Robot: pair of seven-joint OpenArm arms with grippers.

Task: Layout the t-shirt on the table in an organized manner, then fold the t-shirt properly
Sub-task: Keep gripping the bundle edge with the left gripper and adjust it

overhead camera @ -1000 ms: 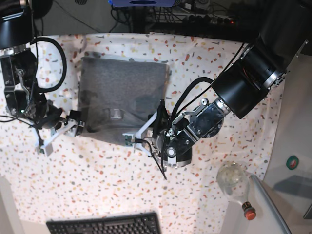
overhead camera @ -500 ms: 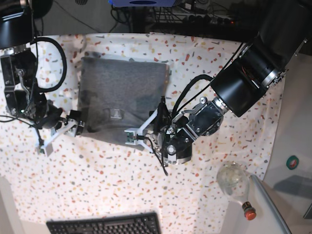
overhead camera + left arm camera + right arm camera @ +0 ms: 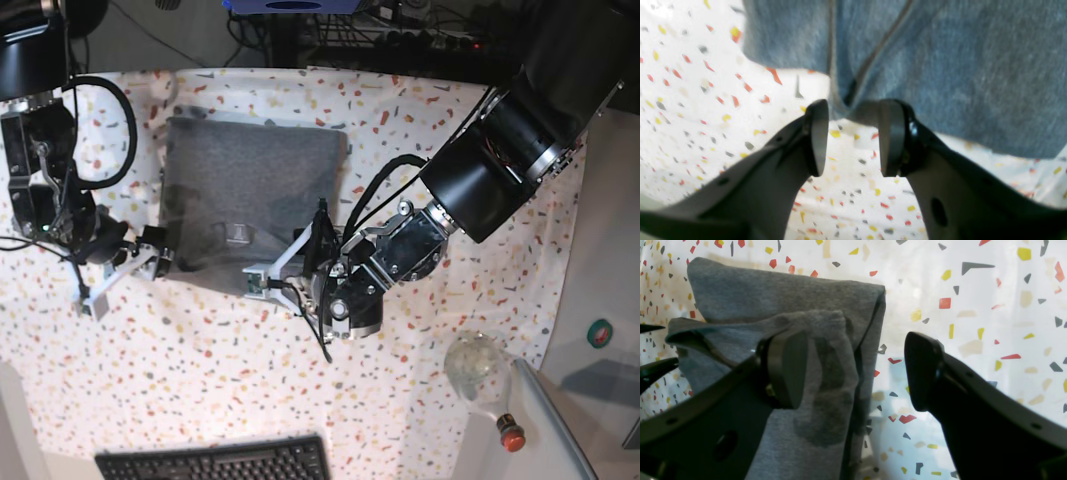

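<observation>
T-shirt (image 3: 250, 195): grey heather knit, folded into a rough rectangle, lying flat on the far middle of the surface (image 3: 200, 360), which is white with red, yellow and grey flecks.
Left end effector (image 3: 851, 138): fingers partly apart at the near edge of the shirt; a folded hem corner sits at the fingertips (image 3: 888, 136), and a grip cannot be told.
Right end effector (image 3: 855, 370): fingers spread wide at the shirt's other near corner, one finger over the cloth, the other over bare surface, nothing clamped.
Keyboard (image 3: 215, 462): black, at the near edge.
Bottle (image 3: 485, 380): clear, red-capped, lying near the corner.
</observation>
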